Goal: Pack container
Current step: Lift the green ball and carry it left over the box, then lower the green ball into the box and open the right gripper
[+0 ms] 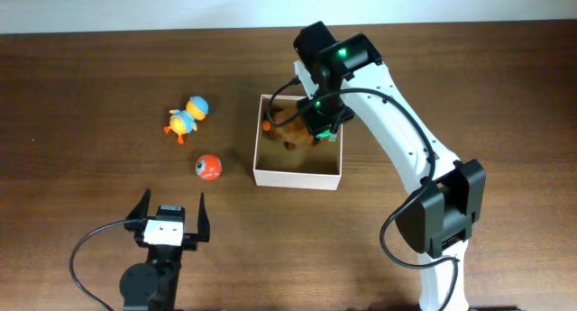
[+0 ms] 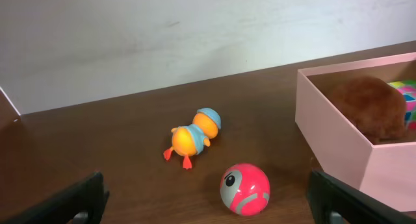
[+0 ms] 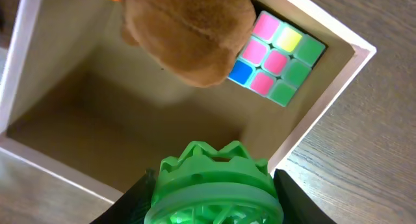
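The container [image 1: 297, 177] is a shallow white-walled box with a tan floor [image 3: 97, 100], standing mid-table. Inside it lie a brown plush toy [image 3: 188, 36] and a coloured puzzle cube [image 3: 276, 55]. My right gripper [image 1: 323, 122] hangs over the container's far right part, shut on a green spiky-rimmed plastic toy [image 3: 214, 178] held above the box floor. My left gripper [image 1: 171, 210] rests near the front edge, open and holding nothing, with its fingers [image 2: 78, 198] wide apart. It faces past the container's left side.
An orange and blue duck toy [image 1: 187, 118] lies left of the container, also seen ahead of the left gripper [image 2: 193, 134]. A red ball with a grey face [image 1: 208, 168] sits between the duck and the left gripper [image 2: 246, 188]. The right arm [image 1: 424, 158] spans the table's right side.
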